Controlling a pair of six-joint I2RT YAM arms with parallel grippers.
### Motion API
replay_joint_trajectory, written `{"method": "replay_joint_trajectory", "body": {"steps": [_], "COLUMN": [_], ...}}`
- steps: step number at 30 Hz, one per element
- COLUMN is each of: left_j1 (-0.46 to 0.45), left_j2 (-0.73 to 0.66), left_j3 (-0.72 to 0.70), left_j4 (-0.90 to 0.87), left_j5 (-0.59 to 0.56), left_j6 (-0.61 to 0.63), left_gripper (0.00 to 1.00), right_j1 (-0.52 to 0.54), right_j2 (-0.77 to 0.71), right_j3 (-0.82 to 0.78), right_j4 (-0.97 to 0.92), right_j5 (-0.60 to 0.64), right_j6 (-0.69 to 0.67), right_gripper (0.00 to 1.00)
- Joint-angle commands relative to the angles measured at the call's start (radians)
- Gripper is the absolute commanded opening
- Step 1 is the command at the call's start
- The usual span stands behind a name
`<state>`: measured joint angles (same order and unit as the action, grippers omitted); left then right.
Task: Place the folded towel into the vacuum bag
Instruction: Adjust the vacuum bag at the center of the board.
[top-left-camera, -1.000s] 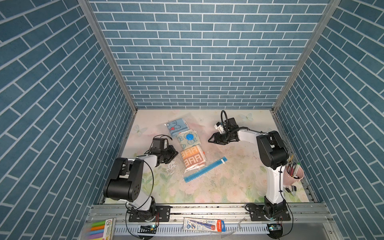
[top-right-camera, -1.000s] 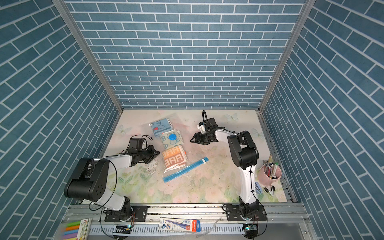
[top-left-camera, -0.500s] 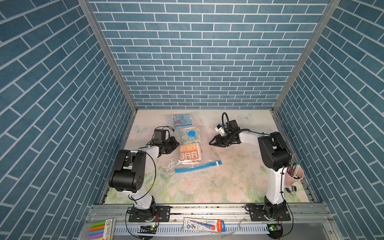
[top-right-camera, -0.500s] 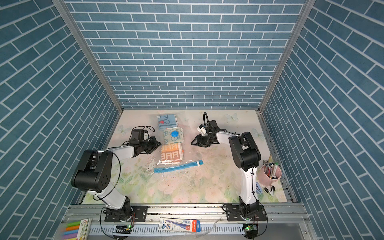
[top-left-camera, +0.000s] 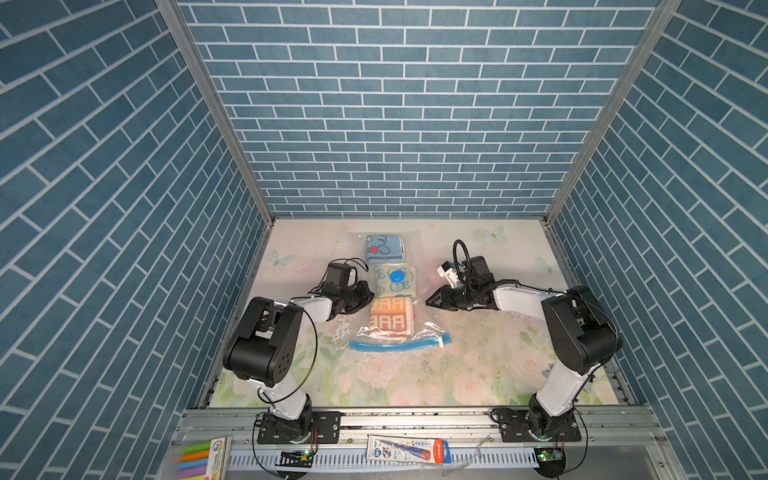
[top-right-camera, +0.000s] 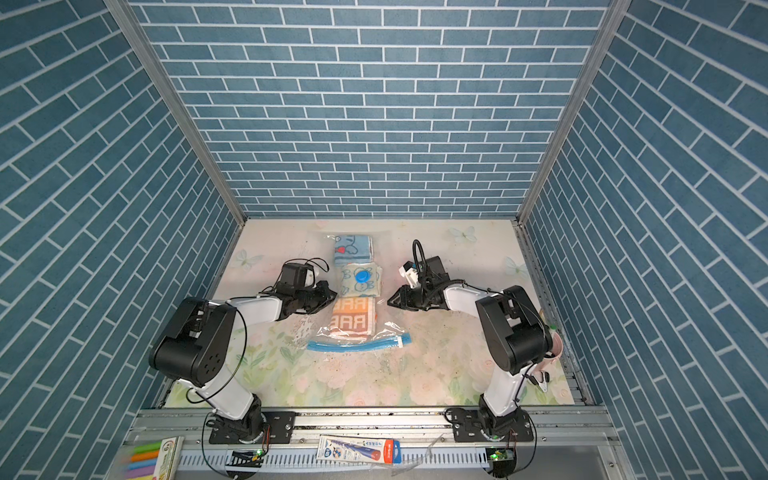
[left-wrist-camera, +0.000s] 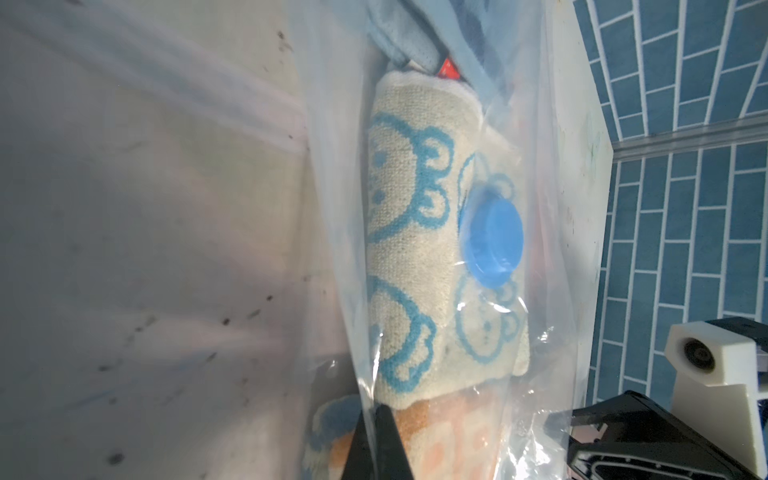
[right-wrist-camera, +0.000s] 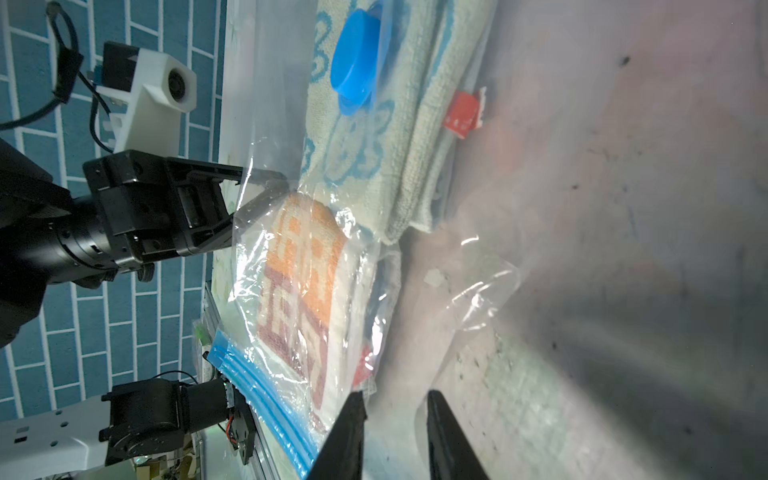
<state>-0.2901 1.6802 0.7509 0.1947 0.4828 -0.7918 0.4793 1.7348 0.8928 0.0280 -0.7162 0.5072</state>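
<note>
**Towel bagged, bag squared up on the bench**

In both top views the vacuum bag (top-left-camera: 424, 329) lies mid-frame on the bench (top-left-camera: 478, 365). The orange folded towel (top-left-camera: 390, 316) sits inside it, just above the blue zip strip (top-left-camera: 399, 343). The left hand (top-left-camera: 369, 297) is clamped on the bag's left edge. The right hand (top-left-camera: 429, 303) hangs just right of the bag, jaws slightly apart and empty. Insertion looks finished; next, the left hand probably has to let go without dragging the film. A second ago the bag lay slanted, zip strip pointing upper right; now it runs straight.

The vacuum bag (top-right-camera: 388, 330) holds three folded towels (top-right-camera: 371, 286) in a row, between the left tool (top-right-camera: 332, 296) and right tool (top-right-camera: 390, 301).
</note>
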Motion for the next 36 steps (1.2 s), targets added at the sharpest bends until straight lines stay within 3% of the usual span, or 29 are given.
{"method": "replay_joint_trajectory", "body": {"steps": [1, 8, 20, 25, 32, 36], "left_j1": [-0.029, -0.07, -0.086, -0.086, -0.081, -0.063], "left_j2": [0.009, 0.03, 0.125, 0.151, 0.058, -0.028], "left_j3": [-0.019, 0.0, 0.15, 0.209, 0.228, 0.261], "left_j4": [0.049, 0.088, 0.062, -0.01, -0.142, -0.264], "left_j5": [-0.007, -0.029, -0.034, -0.048, -0.186, -0.269], "left_j6": [-0.001, -0.017, 0.007, 0.055, 0.149, 0.222], "left_gripper": [0.0, 0.0, 0.0, 0.16, 0.2, 0.36], "right_j1": [0.007, 0.005, 0.0, 0.001, 0.001, -0.001], "right_j2": [-0.076, -0.193, -0.244, -0.23, -0.231, -0.26], "right_j3": [-0.056, -0.119, -0.11, -0.1, -0.083, -0.057], "right_j4": [0.04, -0.096, -0.293, -0.296, -0.308, -0.349], "right_j5": [0.061, 0.271, 0.562, 0.542, 0.507, 0.522], "right_j6": [0.039, 0.051, 0.135, 0.162, 0.161, 0.143], "right_gripper": [0.21, 0.0, 0.0, 0.0, 0.0, 0.0]}}
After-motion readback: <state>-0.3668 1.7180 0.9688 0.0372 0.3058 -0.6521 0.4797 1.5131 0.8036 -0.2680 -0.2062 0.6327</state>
